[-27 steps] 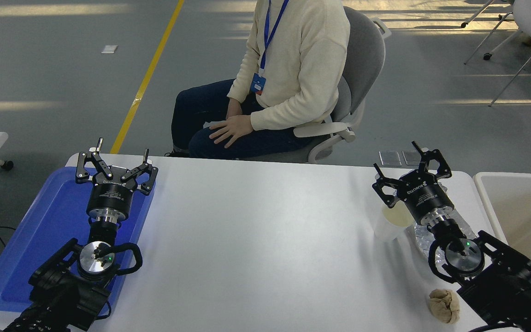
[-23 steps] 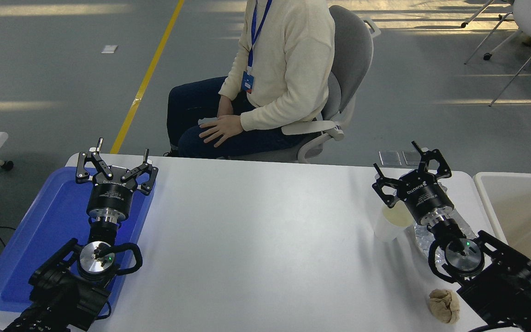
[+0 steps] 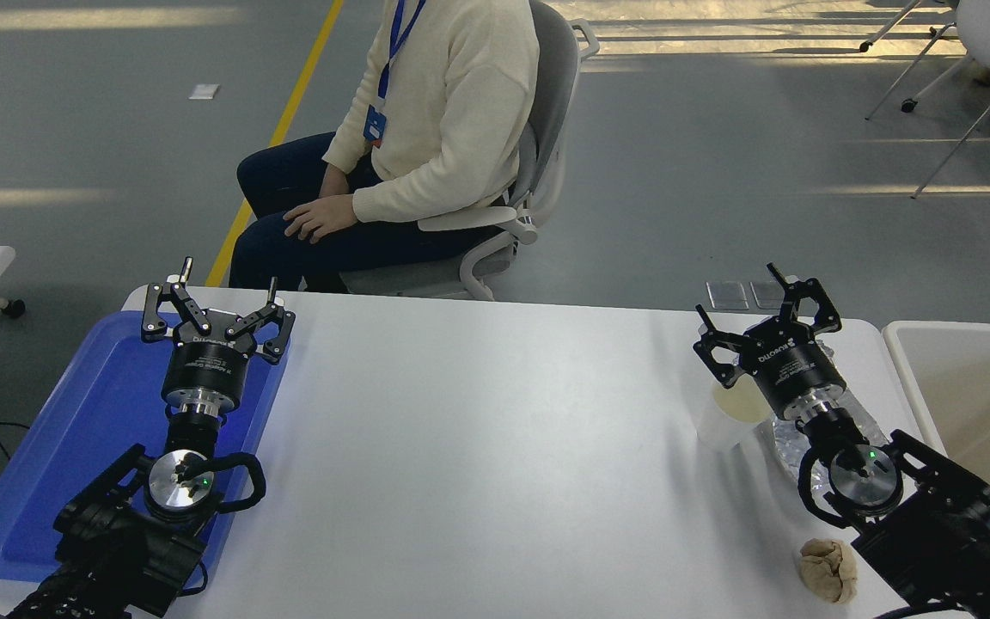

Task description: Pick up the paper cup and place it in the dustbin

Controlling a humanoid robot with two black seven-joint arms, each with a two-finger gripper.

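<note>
Currently the right gripper [image 3: 761, 322], jaws spread wide and empty, hangs just beyond the paper cup [image 3: 729, 414]. A careless descent could tip the cup against the crumpled foil beside it, well short of the dustbin [image 3: 968, 387]; the left gripper [image 3: 216, 301] is parked open and empty over the blue tray [image 3: 74, 447].

Left tool [image 3: 226, 288] parked lower left, right tool [image 3: 739, 301] raised, both spread wide.

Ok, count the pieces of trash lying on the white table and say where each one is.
3. The paper cup stands beside the right gripper; crumpled foil lies partly hidden under that arm; a paper ball sits near the front edge. More could be hidden.
</note>
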